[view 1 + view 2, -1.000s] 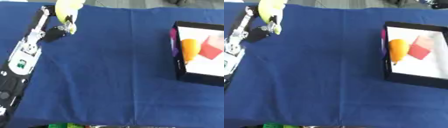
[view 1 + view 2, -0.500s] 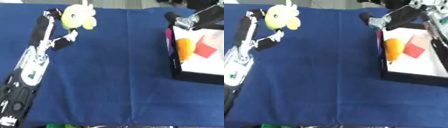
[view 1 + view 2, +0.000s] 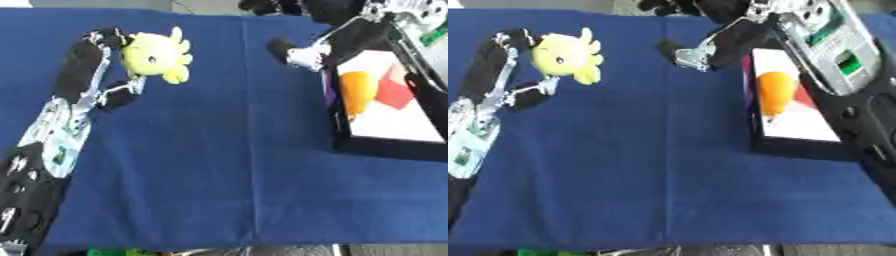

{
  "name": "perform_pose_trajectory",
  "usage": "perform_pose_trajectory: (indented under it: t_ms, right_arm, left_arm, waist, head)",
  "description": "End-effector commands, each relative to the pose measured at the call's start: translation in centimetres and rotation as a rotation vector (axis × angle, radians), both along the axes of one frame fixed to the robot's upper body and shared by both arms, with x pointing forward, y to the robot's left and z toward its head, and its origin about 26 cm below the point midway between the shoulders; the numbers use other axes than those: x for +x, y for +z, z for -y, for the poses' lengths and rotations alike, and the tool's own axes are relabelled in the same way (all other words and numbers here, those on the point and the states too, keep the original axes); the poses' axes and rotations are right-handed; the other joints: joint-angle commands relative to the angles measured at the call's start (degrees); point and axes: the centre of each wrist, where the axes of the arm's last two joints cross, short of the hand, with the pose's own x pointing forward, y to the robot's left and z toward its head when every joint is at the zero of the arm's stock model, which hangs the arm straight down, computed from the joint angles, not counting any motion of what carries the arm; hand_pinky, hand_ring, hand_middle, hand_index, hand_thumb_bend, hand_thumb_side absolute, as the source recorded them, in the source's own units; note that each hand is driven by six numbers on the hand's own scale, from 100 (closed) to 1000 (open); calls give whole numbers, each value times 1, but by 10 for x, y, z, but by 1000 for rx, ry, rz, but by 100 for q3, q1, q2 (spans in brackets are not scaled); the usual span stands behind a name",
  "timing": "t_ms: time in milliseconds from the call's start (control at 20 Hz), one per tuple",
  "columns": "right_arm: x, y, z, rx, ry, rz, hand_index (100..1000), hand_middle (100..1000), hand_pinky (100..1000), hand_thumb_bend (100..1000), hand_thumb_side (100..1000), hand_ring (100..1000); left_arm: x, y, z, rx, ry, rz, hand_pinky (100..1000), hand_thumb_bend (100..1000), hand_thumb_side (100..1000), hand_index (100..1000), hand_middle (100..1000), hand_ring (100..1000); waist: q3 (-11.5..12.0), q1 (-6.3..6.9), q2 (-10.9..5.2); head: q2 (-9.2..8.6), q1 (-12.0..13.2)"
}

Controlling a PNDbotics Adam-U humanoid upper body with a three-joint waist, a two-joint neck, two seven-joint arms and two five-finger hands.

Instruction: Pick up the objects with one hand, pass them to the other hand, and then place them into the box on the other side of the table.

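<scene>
Left eye view: blue tablecloth (image 3: 219, 165) covers whole table

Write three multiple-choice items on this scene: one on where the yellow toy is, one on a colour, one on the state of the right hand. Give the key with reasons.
1. Where is the yellow toy?
A. In the left hand, on the left side of the table
B. Inside the box
C. Lying in the middle of the cloth

2. What colour is the cloth on the table?
A. Red
B. Blue
C. White

3. What is the right hand doing?
A. Carrying the orange thing
B. Gripping the box's wall
C. Holding nothing, beside the box

Key: 1 A, the left hand has its fingers round the yellow toy, far from the box. 2 B, the cloth is blue all over. 3 C, the right hand hangs over the cloth left of the box with nothing in it; the orange thing lies in the box.
</scene>
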Motion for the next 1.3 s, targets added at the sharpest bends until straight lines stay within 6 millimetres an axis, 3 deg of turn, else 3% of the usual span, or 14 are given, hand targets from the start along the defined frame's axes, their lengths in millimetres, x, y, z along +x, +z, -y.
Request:
perform_pose_trajectory:
  t_ms: [50,550,850,1100,1300]
  right_arm:
    - [-1,8,-8,-14,0,60,1000,1000,1000,100,164,1000]
    - [33,-15,-37,-93,-45,111,1000,1000,1000,100,208,1000]
    - [53,-32,-41,-119,-112,79,1000,1000,1000,100,328,1000]
    - [57,-35,-45,-97,-113,42,1000,1000,1000,100,381,1000]
    - [57,-32,-45,-68,-122,32,1000,1000,1000,100,355,1000]
  left_arm:
    - [-1,7,8,0,-20,36,734,100,100,610,486,540]
    - [-12,17,37,-67,-120,75,734,100,136,600,474,531]
    - [-18,24,52,-74,-169,142,728,100,101,597,476,532]
    - [-21,22,61,-64,-192,166,725,100,112,593,473,527]
    - [-21,19,64,-66,-193,168,720,100,121,587,467,521]
  waist:
    - [8,21,-155]
    - [129,-5,-82]
    - [231,-44,-64]
    - [280,-76,-47]
    - [298,-86,-31]
  head:
    - [31,-47]
    - [-20,-173]
    - [-66,-283]
    - [-90,-333]
    - [-94,-358]
